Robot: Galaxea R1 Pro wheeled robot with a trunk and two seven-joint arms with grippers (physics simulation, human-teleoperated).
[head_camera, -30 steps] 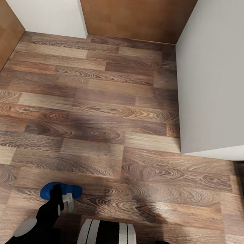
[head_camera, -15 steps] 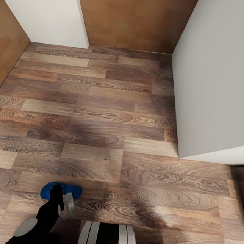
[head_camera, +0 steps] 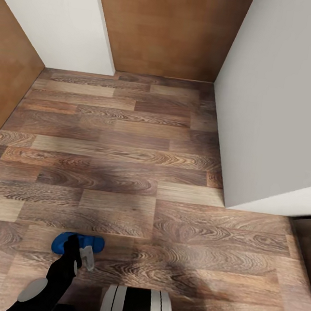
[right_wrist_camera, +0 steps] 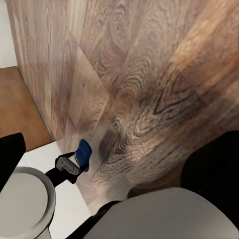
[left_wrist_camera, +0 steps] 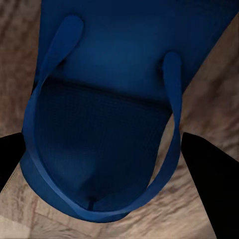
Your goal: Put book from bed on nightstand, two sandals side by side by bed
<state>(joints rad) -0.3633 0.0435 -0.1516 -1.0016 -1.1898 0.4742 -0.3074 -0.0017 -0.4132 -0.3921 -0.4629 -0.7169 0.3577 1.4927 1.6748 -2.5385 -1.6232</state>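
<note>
One blue sandal (head_camera: 77,242) shows in our head view, near and to the left, held up over the wood-plank floor (head_camera: 138,173) at the end of our left gripper (head_camera: 81,256). The dark fingers (head_camera: 87,257) grip it, with the sandal stretching left and right across them. A brown door (head_camera: 171,28) stands at the far end, with a white wall (head_camera: 280,93) on the right.

In the left wrist view we see what the head view lacks: the sandal (left_wrist_camera: 119,114) sole and its thin straps (left_wrist_camera: 172,129) close up, sitting between the two dark fingers (left_wrist_camera: 211,184), which are clamped on its sides.

In the right wrist view the sandal (right_wrist_camera: 83,155) is small and far, gripped by the left gripper (right_wrist_camera: 69,165) above the floor (right_wrist_camera: 129,74). Our right fingers are apart.
</note>
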